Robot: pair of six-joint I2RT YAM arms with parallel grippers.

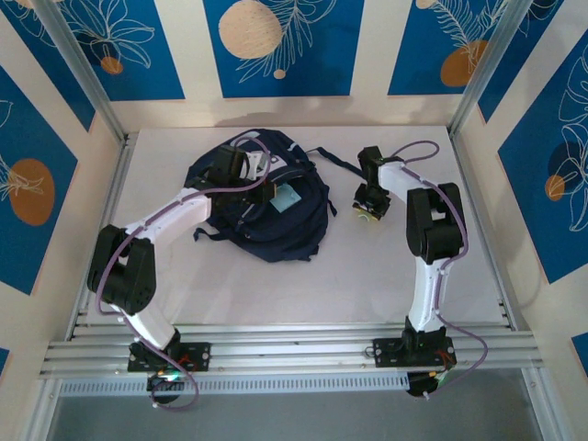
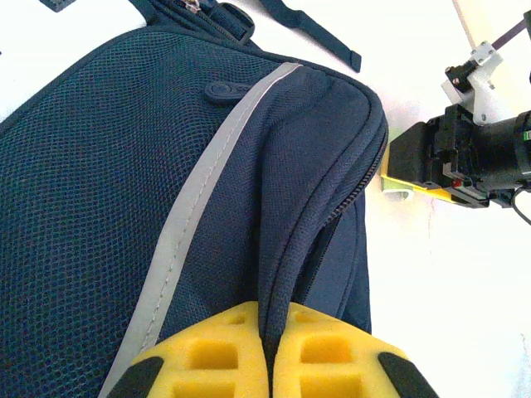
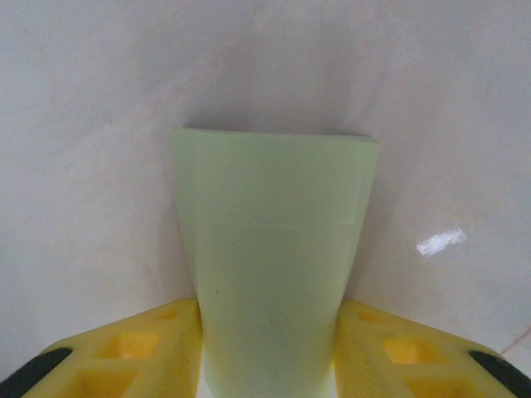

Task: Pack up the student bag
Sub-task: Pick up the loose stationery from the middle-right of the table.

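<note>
The student bag, a dark navy backpack with a grey stripe, lies flat on the white table left of centre. My left gripper reaches over it and is shut on a fold of navy fabric beside the open zipper; the bag's mesh panel spreads out ahead of it. My right gripper points down at the table just right of the bag. Its yellow fingers press both sides of a pale green block standing on the tabletop.
A loose black strap trails from the bag's top toward the right arm. Metal frame posts and patterned walls close in the table on three sides. Bare white tabletop lies between the bag and the arm bases.
</note>
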